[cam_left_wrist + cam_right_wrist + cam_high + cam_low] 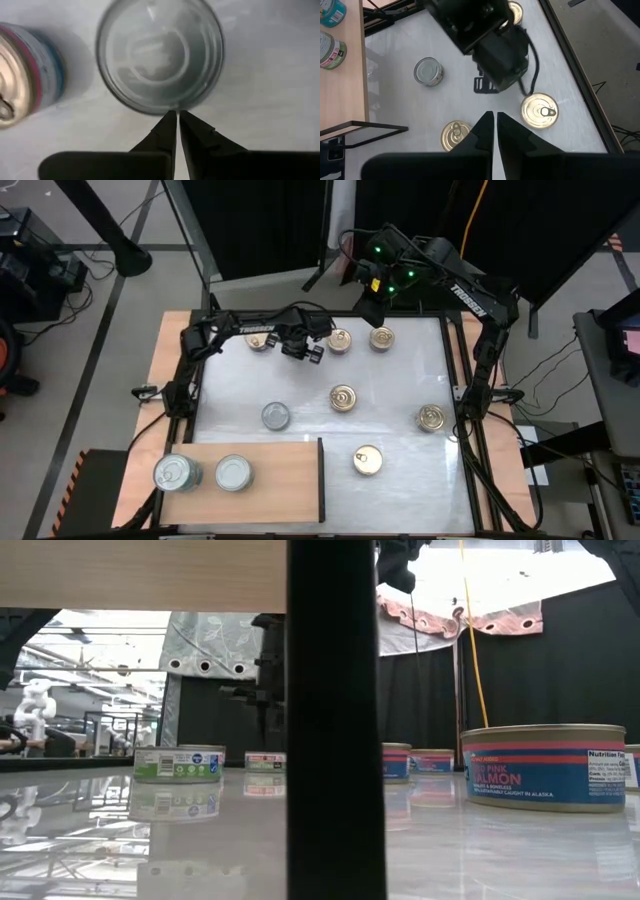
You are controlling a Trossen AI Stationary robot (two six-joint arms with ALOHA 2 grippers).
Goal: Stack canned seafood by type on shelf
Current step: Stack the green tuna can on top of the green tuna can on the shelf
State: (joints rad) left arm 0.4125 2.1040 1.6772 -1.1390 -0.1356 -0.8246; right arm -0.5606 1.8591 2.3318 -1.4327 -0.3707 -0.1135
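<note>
Near the far edge of the white tabletop (400, 395) my left pincer (305, 348) is hovering with its two dark fingers pressed together, holding nothing, right above a round flat tin with a plain silver lid (159, 52); a gold-lidded tin with a pink and blue label (22, 75) is sitting just beside it. My right pincer (495, 119) is waiting high over the middle of the far edge, also closed and empty.

Across the tabletop I am counting more round gold pull-tab tins: two along the far edge (340, 340) (381, 337), one partly under my left arm (260, 338), one in the middle (343, 397), one by the right edge (432, 417) and one toward the near edge (367, 461). A lone silver-lidded tin (275, 416) is lying left of centre. On the light-brown wooden shelf board with its dark edge (290, 480), at the near left corner, two silver-lidded tins (174, 473) (232, 472) are resting side by side, not yet stacked.

I am judging these tins to be rigid, fairly dense for their bulk and smooth-walled, so slippery under thin fingertips. The lid offers no purchase; I am expecting to open wide and pinch across the full width, low on the side wall under the rim, keeping it level.
</note>
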